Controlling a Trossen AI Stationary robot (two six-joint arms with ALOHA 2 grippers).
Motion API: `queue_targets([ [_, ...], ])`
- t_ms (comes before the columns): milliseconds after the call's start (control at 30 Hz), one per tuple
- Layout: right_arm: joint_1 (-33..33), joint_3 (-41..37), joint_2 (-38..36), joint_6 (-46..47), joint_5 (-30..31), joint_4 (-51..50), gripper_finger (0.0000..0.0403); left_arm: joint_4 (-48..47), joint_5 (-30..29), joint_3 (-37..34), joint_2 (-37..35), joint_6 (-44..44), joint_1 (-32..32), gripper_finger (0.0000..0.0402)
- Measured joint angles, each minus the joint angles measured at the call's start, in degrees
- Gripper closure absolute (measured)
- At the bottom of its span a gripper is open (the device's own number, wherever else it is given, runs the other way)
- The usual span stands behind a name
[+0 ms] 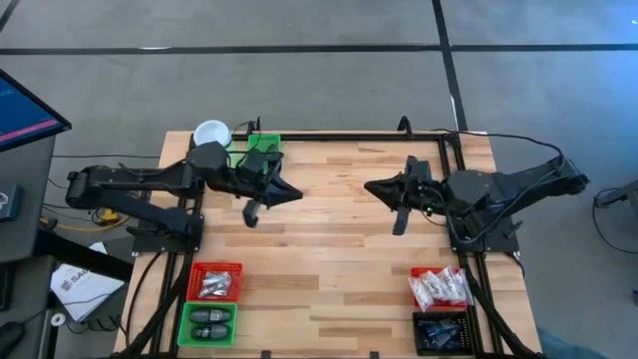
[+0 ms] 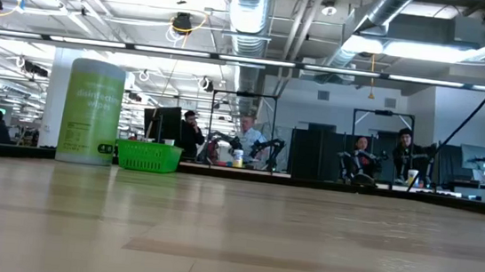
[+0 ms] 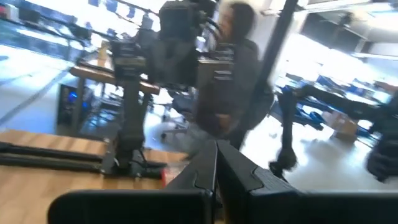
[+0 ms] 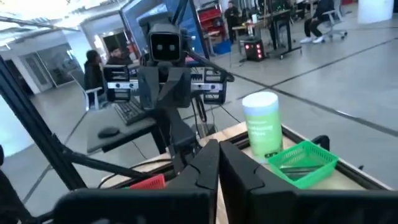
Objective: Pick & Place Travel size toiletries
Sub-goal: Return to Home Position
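Left gripper (image 1: 295, 194) hung pinched shut and empty above the middle of the pale plank-topped table (image 1: 329, 269), its 2 dark angular fingers (image 3: 198, 175) pressed flat together. Facing it and well apart, the right gripper (image 1: 372, 186) was likewise closed on nothing, its fingers (image 4: 202, 169) meeting in a thin seam.

Most toiletries I could see lay sorted in 4 small lattice-walled plastic bins, paired at the 2 front corners. On the left side, the left red bin (image 1: 215, 267) held slim silvery tubes (image 1: 213, 286). Just beside it, the front green bin (image 1: 185, 324) held smooth black oval pieces (image 1: 209, 321). On the right side, the right red bin (image 1: 414, 274) was heaped with white crinkly sachets (image 1: 441, 288). The black bin (image 1: 419, 334) next to it held flat dark blue packets (image 1: 444, 332).

At the back edge, the rear green bin (image 1: 267, 143) sat partly under the left arm, with thin dark pieces inside that I could not make out. Close beside it stood the tall green canister (image 4: 261, 127) with its round white lid (image 1: 212, 132).
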Motion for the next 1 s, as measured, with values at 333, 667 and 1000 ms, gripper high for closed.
queue_targets([
  [333, -6.8, -4.5, 1.7, -2.0, -14.1, 4.8, 0.0401, -0.2, 8.6, -9.3, -9.0, 0.3, 5.7, 0.04],
  [667, -8.8, -4.4, 2.1, -15.1, -17.5, 6.0, 0.0402, -0.2, 1.2, -21.0, -20.1, 4.3, 5.3, 0.04],
  [1000, -13.2, -4.4, 2.1, -14.1, -17.5, -1.7, 0.0402, 2.7, -3.7, -29.0, -27.5, 4.6, 5.0, 0.04],
])
